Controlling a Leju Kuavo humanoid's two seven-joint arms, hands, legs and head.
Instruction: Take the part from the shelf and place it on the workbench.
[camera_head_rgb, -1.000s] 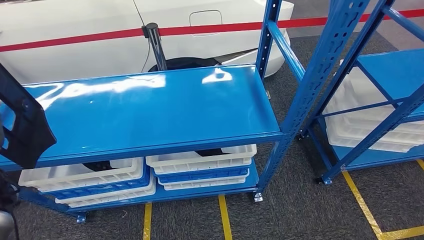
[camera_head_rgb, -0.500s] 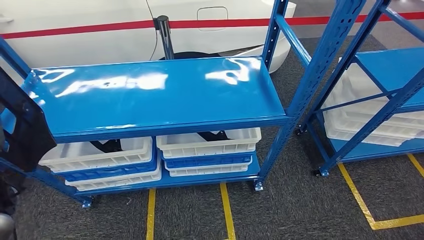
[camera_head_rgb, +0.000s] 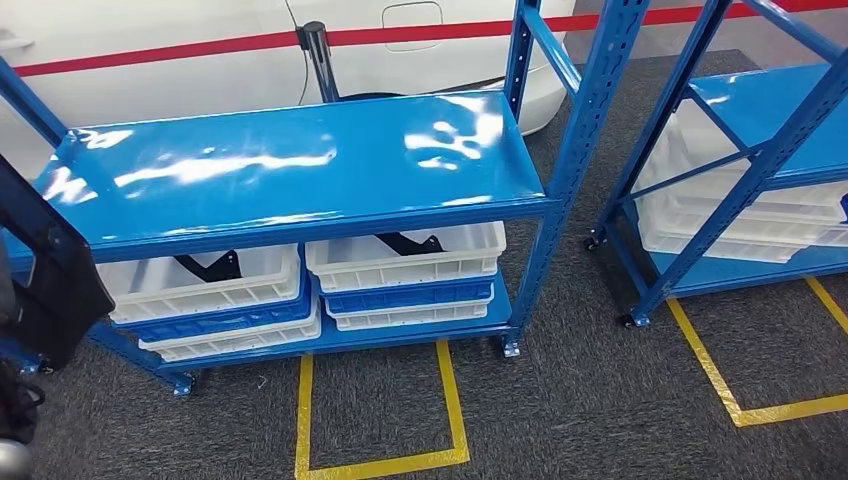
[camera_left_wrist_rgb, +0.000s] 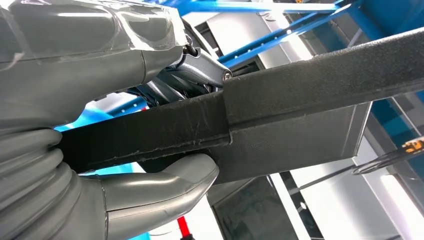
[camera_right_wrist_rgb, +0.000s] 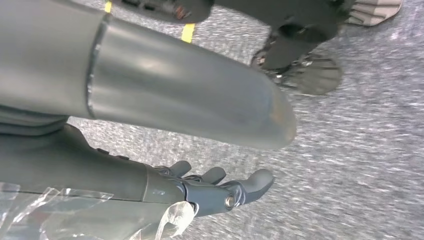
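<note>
Since a second ago the whole head view has shifted, so the camera moved, not the blue shelf rack. Left of that rack, the left hand grips the black part between thumb and fingers; the part stands at the rack's left end. Right hand hangs over grey carpet, fingers loosely apart, holding nothing.

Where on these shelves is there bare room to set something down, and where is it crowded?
The near shelf's top board is bare from post to post. The level below is crowded: stacked white bins, some holding black parts, leave little hand gap. The right shelf's upper board looks bare; bins fill beneath it.
</note>
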